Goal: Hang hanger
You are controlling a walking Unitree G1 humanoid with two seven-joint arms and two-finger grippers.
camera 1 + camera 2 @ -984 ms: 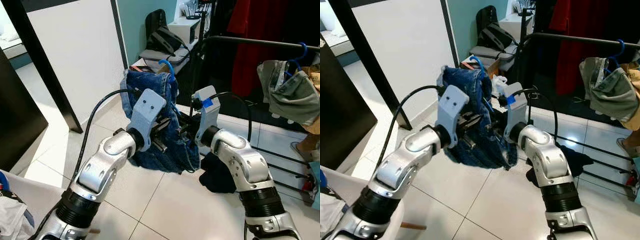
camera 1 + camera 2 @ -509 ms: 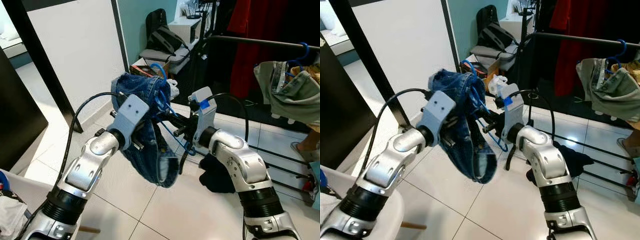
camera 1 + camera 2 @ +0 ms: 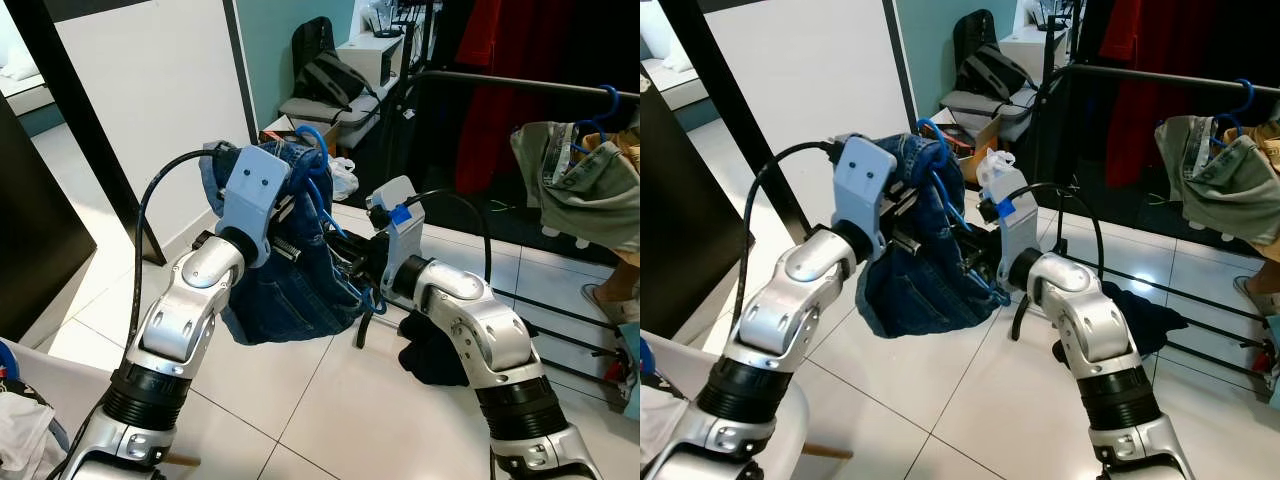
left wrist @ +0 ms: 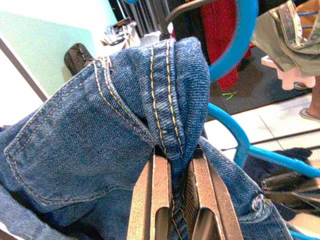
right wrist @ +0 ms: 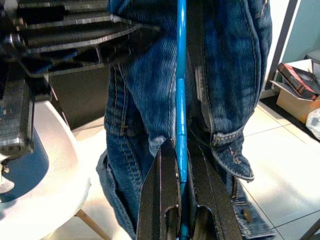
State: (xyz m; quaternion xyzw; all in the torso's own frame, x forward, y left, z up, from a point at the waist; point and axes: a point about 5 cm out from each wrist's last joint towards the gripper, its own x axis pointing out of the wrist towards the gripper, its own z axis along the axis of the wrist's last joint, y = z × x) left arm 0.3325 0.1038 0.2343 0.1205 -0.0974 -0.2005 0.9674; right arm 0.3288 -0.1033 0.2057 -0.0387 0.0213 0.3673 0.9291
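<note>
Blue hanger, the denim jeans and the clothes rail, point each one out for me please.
blue hanger (image 5: 181,100), right wrist view, on its thin bar.
denim jeans (image 4: 75,150), left wrist view, on the pocket panel.
clothes rail (image 3: 500,82), left eye view, on the horizontal bar.

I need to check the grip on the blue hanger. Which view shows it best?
The right wrist view: the right gripper is shut on the hanger against the jeans. The left wrist view shows a blue curve beside the left gripper. The eye views show its hook above the denim.
</note>
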